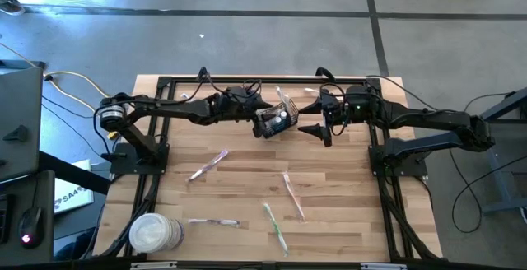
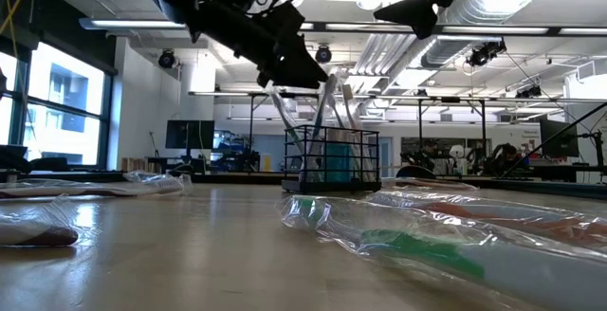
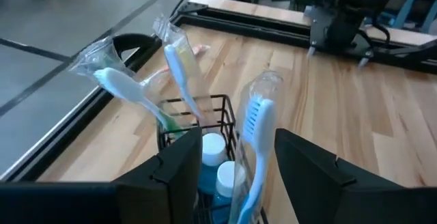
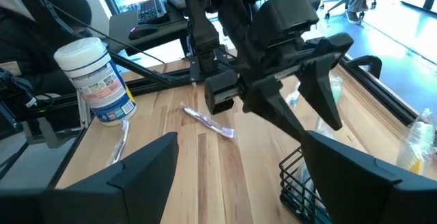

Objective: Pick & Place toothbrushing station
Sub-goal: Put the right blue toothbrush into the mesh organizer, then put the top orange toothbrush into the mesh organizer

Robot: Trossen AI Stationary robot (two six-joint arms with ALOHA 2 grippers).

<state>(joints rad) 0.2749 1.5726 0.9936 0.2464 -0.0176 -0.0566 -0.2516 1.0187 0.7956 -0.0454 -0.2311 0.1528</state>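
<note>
High view: the black wire-mesh basket (image 1: 276, 120) stands at the table's (image 1: 247, 188) far edge, between both arms. The left gripper (image 1: 265, 118) sits over it, and the right gripper (image 1: 317, 130) is just beside it, fingers spread wide. 4 wrapped toothbrushes (image 1: 207, 165) and a white tub (image 1: 155, 234) lie nearer.

Low view: the basket (image 2: 332, 159) rests on the table and the left gripper (image 2: 308, 76) hangs just above its rim.

Left wrist view: jaws parted, straddling the wrapped brushes (image 3: 252, 138) in the basket (image 3: 198, 132), gripping nothing.

Right wrist view: its own jaws are wide, empty.
</note>
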